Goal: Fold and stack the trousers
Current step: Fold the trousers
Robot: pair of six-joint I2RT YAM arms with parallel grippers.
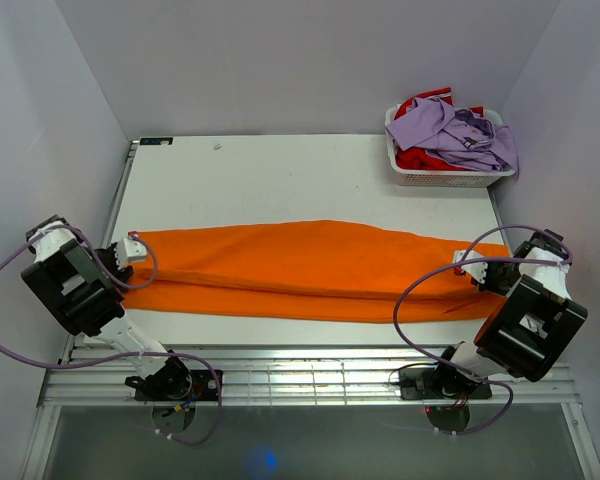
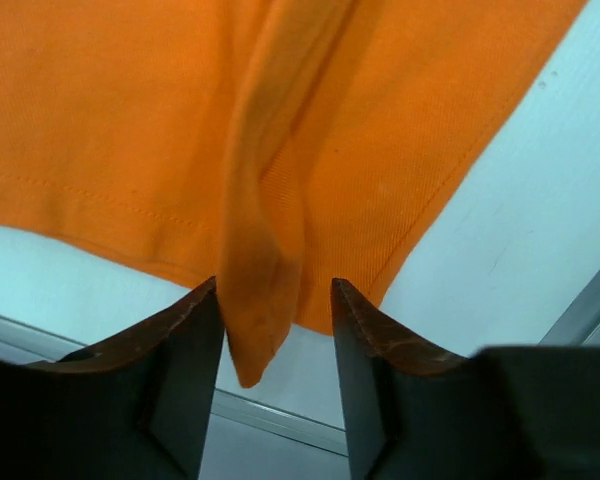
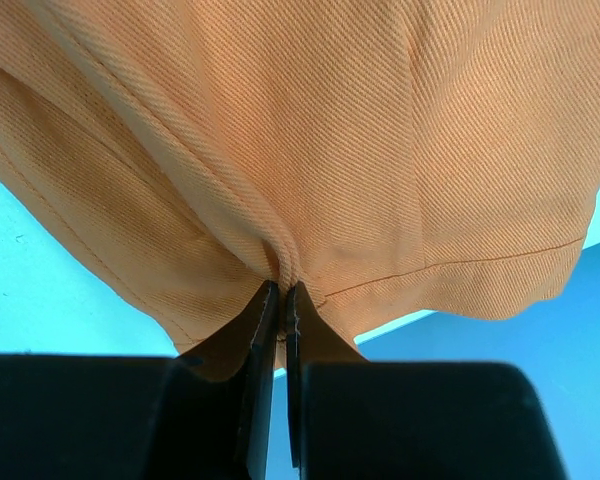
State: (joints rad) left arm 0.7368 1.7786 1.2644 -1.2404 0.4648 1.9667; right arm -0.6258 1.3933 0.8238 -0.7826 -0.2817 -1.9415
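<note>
The orange trousers (image 1: pixel 310 268) lie stretched nearly table-wide across the white table (image 1: pixel 280 180), folded lengthwise. My left gripper (image 1: pixel 130 250) is at their left end. In the left wrist view the left gripper (image 2: pixel 275 292) is open, and a hanging fold of the trousers (image 2: pixel 260 300) sits between the jaws, against the left finger (image 2: pixel 202 320). My right gripper (image 1: pixel 467 268) is at their right end. In the right wrist view the right gripper (image 3: pixel 282 292) is shut on a pinched bunch of the trousers (image 3: pixel 310 150), whose hem hangs to either side.
A white basket (image 1: pixel 450 179) stands at the back right corner, holding a lilac shirt (image 1: pixel 460 130) over a red garment (image 1: pixel 420 158). Grey walls close in the table on three sides. A metal rail (image 1: pixel 310 375) runs along the near edge.
</note>
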